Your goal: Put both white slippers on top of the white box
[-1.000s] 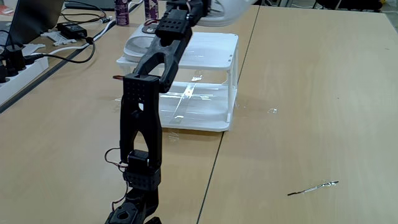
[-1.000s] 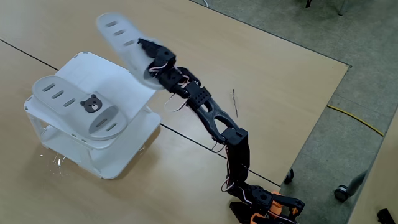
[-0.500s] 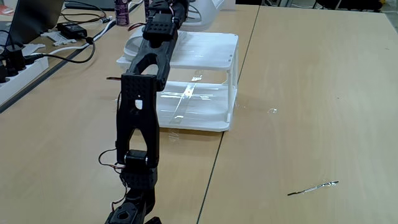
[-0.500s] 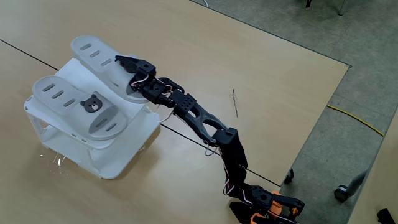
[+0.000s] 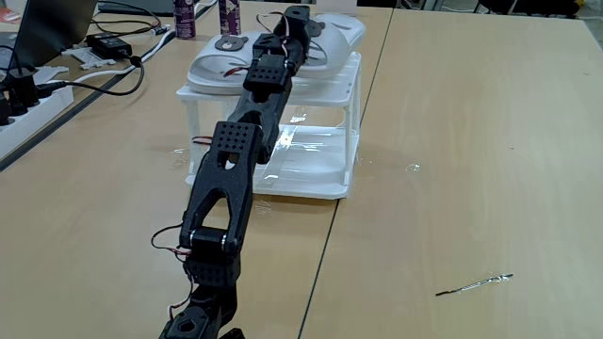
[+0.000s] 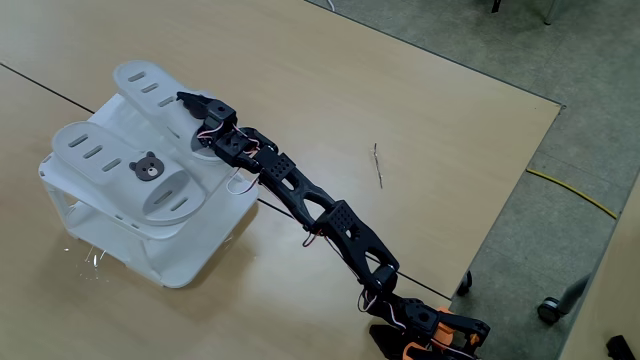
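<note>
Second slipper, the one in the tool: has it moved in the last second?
Yes. The second slipper came down onto the white box, beside the first slipper.

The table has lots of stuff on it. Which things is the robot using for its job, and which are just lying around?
For the job:
white slipper with the bear badge
second white slipper, under the gripper
white box

Just lying around:
cables and power strip
two bottles
thin stick
</note>
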Action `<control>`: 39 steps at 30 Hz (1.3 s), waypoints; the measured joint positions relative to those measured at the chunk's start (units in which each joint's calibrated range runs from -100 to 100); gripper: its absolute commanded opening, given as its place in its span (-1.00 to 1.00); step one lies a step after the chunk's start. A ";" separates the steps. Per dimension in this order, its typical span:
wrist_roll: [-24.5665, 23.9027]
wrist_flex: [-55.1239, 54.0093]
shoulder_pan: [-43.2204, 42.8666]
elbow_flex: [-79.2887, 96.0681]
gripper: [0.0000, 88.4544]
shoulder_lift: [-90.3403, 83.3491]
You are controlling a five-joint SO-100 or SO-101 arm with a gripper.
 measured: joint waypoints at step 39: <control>0.00 14.42 -0.22 -2.79 -0.48 0.33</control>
